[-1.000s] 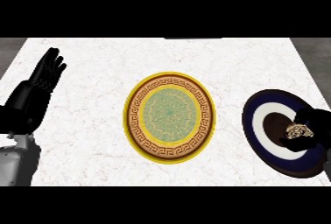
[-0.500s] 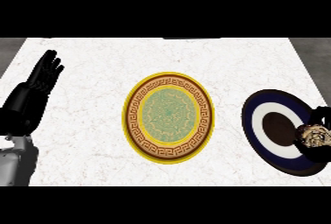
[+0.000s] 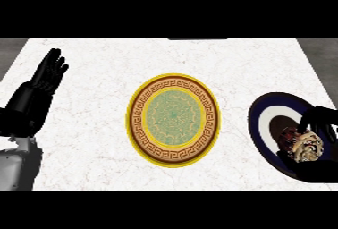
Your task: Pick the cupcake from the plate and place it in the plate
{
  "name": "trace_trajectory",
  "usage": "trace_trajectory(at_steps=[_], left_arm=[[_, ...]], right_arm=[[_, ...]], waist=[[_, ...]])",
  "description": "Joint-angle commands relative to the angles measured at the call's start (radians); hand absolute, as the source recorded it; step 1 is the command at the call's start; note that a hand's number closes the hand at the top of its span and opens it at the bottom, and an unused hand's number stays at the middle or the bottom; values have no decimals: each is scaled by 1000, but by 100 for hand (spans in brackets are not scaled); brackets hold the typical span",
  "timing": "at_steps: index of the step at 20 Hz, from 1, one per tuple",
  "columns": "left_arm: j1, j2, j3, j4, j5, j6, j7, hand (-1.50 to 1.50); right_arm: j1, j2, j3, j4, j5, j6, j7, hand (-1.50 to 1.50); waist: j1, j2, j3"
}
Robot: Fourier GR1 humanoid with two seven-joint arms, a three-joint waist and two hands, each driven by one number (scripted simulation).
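Two plates and two hands in shot, so let's sweep across the white counter from the left.

Far left, the left hand is resting with its fingers straight and pointing up. It holds nothing, touches nothing and sits well apart from both plates, so it's no part of this play.

Centre stage is the gold-rimmed plate, with a brown key-pattern band and a pale green middle. It carries nothing at all, and to my eye that's the landing spot.

Now over to the right, where the action is. The dark blue plate has a white ring and a dark centre, and it runs partly off the view's edge. The cupcake sits over its right-hand side. The right hand comes in from the right edge with black fingers curled round the cupcake, above and below it. That's a grasp by the look of it. I can't tell whether the cake has cleared the plate or is only cradled there.

Here's the relation that matters: the cupcake is inside the right hand, and the gold-rimmed plate lies straight to that hand's left, near the blue plate with only a strip of bare counter between them. The right hand is plainly the nearer one. I'd call for a lift and a level carry leftward. The cake is roundish, so it has no long axis to fuss over.
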Motion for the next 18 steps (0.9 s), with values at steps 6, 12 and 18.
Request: trace_trajectory(at_steps=[6,12,18], left_arm=[[3,-14,2,-7,21,-30,14,0],[-64,-25,-2,57,-20,-5,-9,0],[-4,-27,-7,-10,-25,-15,-10,0]], right_arm=[[-267,169,198,-81,109,92,316,150],[-429,386,358,47,185,86,443,150],[-607,551,356,381,276,21,434,150]], waist=[[30,6,0],[27,8,0],[32,8,1]])
